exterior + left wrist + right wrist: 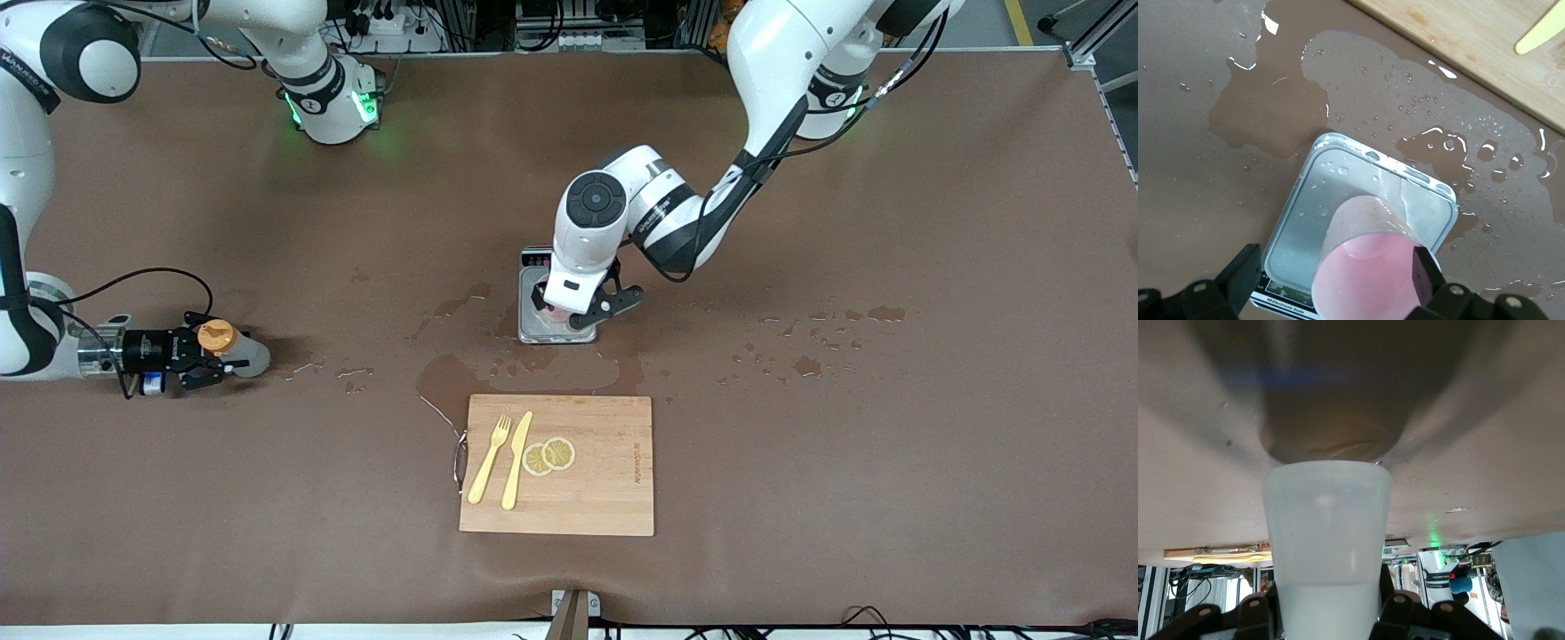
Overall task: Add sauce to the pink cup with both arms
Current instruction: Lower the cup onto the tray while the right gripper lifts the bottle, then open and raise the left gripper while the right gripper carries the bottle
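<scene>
The pink cup [552,312] stands on the grey scale plate [533,332] at the table's middle. It shows in the left wrist view [1361,267] on the scale [1338,187]. My left gripper [569,311] is down around the cup and open. In the left wrist view [1335,270] one finger [1426,273] is at the cup's rim and the other [1241,273] stands apart from it. My right gripper [209,354] is shut on the sauce bottle [238,349] at the right arm's end of the table. The bottle's orange cap [216,336] points up. The right wrist view shows the bottle [1328,547] between the fingers [1395,610].
A wooden cutting board [605,480] lies nearer the camera than the scale, with a yellow fork [491,458], a yellow knife [517,458] and lemon slices [549,455] on it. Wet patches [449,378] spread around the scale and toward the left arm's end [827,333].
</scene>
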Robot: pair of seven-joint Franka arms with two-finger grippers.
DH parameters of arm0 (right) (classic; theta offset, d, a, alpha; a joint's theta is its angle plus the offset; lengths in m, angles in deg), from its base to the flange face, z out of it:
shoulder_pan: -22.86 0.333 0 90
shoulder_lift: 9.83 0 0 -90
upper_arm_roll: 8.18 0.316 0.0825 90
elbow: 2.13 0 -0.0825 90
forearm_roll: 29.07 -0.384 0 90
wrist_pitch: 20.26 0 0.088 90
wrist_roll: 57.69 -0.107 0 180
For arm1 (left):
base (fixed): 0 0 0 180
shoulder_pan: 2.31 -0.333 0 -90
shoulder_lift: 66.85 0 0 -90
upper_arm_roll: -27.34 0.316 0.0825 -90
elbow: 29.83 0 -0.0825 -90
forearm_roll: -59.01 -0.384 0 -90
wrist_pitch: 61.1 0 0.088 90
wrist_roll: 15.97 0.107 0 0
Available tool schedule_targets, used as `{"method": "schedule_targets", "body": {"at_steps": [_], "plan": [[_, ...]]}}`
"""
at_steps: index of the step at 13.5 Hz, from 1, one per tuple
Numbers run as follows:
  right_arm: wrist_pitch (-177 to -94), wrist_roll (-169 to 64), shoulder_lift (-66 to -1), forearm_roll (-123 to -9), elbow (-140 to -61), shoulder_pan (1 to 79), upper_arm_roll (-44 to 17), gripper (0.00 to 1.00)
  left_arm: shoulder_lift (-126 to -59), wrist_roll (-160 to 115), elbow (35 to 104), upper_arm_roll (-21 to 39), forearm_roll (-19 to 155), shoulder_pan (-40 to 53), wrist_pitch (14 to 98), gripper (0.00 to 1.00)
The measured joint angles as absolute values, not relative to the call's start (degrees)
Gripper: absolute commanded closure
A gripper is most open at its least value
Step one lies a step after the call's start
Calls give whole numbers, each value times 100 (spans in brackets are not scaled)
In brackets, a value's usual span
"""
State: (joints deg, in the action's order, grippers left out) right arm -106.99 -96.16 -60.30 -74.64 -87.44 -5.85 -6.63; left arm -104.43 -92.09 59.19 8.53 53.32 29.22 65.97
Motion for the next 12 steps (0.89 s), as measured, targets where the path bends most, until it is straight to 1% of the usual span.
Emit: {"method": "schedule_targets", "body": {"at_steps": [7, 12], "plan": [[-10881, -10479, -5638, -7304, -8649, -20, -665, 48, -10312, -9173, 5862, 881, 5323, 2812, 6571, 0], [-11175, -11703, -5060, -6867, -8612, 633, -663, 49, -9866, -8631, 5849, 880, 5321, 2317, 6062, 0]]}}
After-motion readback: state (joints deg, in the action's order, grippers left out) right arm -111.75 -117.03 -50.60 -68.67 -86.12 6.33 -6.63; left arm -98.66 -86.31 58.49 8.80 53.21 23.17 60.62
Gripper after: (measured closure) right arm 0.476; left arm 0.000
